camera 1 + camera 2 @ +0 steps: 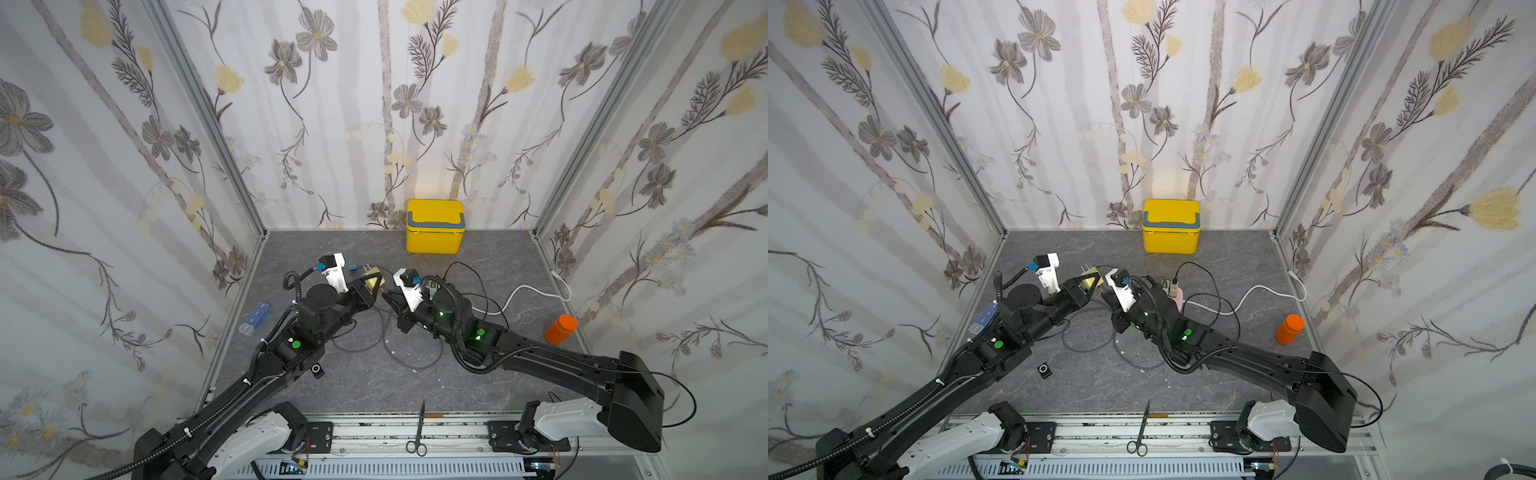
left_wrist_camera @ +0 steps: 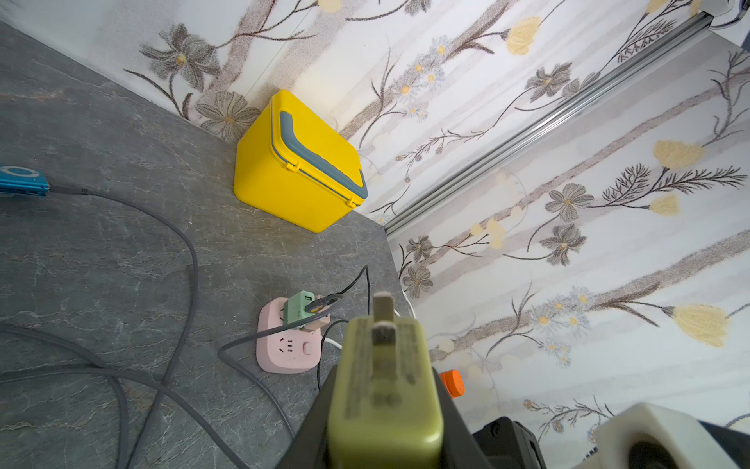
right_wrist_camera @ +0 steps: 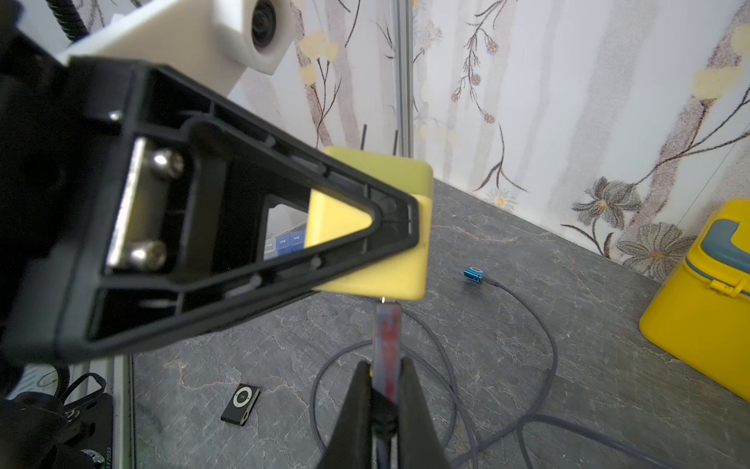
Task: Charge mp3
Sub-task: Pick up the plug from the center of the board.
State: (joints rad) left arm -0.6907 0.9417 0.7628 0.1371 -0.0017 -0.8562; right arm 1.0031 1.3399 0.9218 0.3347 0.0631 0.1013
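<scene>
Yellow-green plastic: wall adapter [image 2: 383, 390], clamped in L gripper [image 1: 1090, 284], held clear of the table, prongs away, prob. so its port end faces R arm. R gripper [image 3: 385, 390]: jaws pinched narrow on USB plug [image 3: 387, 329], tip at adapter's underside, lined up for insertion; contact unclear. Blue mp3 [image 3: 473, 275]: on table, grey cable [image 3: 544, 337] already plugged in. Pink power strip [image 2: 286, 347]: clear in L wrist view, not in R wrist view. Black mp3 [image 3: 240, 404]: R wrist view, not L.
</scene>
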